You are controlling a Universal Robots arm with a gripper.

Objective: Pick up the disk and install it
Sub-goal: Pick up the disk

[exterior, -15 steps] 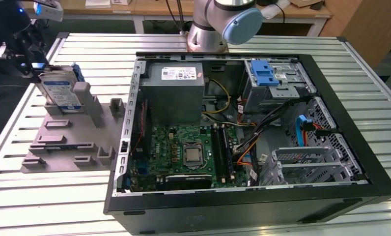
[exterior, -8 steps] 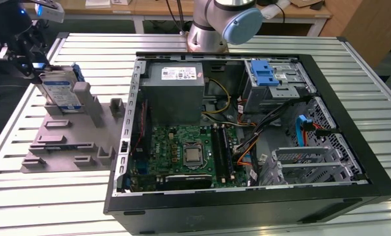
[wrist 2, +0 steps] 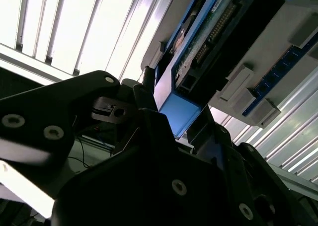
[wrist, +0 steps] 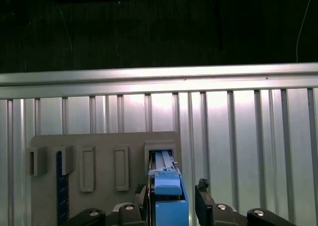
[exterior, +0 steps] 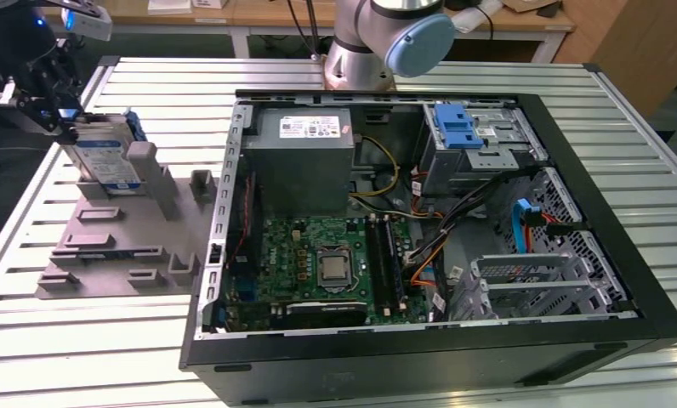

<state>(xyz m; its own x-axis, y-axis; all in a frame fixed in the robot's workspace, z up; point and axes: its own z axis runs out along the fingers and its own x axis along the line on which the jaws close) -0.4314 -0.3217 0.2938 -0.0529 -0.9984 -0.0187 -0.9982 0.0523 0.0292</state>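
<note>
The flat silver metal disk (exterior: 103,161), with its white-and-blue label and blue plastic bracket, stands on edge in a slot of the grey plastic holder (exterior: 111,251). The holder lies on the ribbed aluminium table (exterior: 77,340), at nine o'clock from the open black computer case (exterior: 429,365) in the exterior view. The black gripper (exterior: 55,115) is at the disk's upper end, toward ten o'clock of it. In the first wrist view the jaws flank the blue bracket (one on each side); whether they press on it cannot be told.
</note>
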